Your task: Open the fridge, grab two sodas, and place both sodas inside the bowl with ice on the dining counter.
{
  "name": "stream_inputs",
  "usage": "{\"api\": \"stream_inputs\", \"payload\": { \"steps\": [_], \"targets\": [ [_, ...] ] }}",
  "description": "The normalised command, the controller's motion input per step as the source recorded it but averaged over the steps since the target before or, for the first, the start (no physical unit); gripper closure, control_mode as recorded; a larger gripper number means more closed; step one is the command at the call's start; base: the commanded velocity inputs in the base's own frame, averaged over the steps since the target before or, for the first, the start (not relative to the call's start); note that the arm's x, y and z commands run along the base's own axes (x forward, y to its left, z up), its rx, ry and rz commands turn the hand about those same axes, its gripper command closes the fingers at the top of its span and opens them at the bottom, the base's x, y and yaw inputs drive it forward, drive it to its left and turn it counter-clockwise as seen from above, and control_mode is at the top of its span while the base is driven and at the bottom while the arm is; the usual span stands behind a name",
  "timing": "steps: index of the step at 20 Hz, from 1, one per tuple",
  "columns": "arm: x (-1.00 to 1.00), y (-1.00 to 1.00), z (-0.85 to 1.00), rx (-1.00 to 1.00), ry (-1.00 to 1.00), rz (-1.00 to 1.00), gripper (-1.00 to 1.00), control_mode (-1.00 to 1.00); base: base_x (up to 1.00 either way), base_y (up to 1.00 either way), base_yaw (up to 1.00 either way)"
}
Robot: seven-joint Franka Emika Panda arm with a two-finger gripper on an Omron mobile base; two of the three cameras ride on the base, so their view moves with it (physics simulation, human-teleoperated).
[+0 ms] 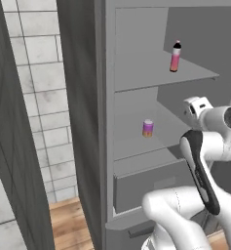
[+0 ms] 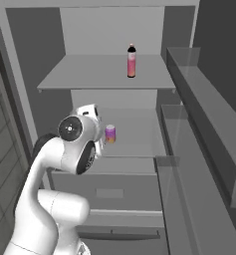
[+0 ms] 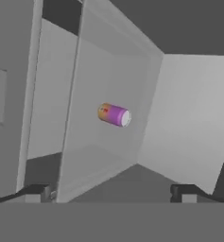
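Note:
The fridge stands open, its grey shelves facing me. A slim pink bottle with a black cap stands upright on the upper shelf. One shelf lower stands the short purple-pink can; the rolled hand view shows it lying sideways. My gripper is open, empty and aimed at the can from some way in front of the shelf. The white wrist hangs just outside the fridge at can height. The bowl with ice and the dining counter are out of view.
The open fridge door with its grey bins juts toward me on the right. A closed lower drawer sits under the can's shelf. A tiled wall and wooden floor lie left of the fridge.

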Motion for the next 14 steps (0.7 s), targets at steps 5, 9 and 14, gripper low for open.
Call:
{"api": "stream_inputs", "payload": {
  "steps": [5, 9, 14],
  "targets": [
    [-0.32, 0.2, 0.0, 0.5, -0.03, -0.17, -1.0, -1.0, 0.0, 0.0, 0.0],
    [-0.17, 0.37, 0.16, 0.37, -0.02, -0.34, -1.0, -1.0, 0.0, 0.0, 0.0],
    [0.0, 0.26, 0.43, 0.18, 0.06, -0.29, -1.0, -1.0, 0.0, 0.0, 0.0]
  ]
}}
